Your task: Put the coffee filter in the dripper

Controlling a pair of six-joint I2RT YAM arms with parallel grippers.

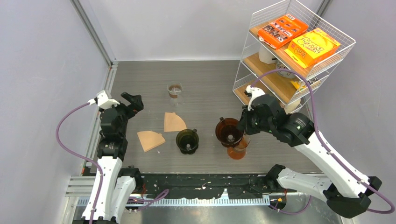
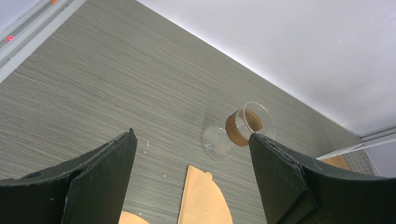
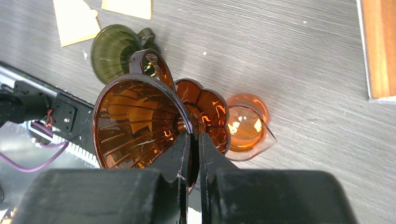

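Since the far coffee filter and the near coffee filter are both thin folded paper lying flat on the table, I'd expect them to weigh almost nothing. They should bend at a touch and slide rather than lift. The best hold looks like a pinch at a curved outer edge, where a finger might get under.

Both are tan, fan-shaped pieces. The far one sits at eleven o'clock from the green dripper and the near one at nine o'clock, neither touching it.

The left gripper hangs at ten o'clock from the filters, jaws spread wide with nothing between them.

The right gripper is clamped on the rim of the amber dripper, a ribbed, see-through cone with a loop handle. That dripper is at three o'clock from the green one, just over an amber glass server. Which dripper the paper is meant for, I can't tell.
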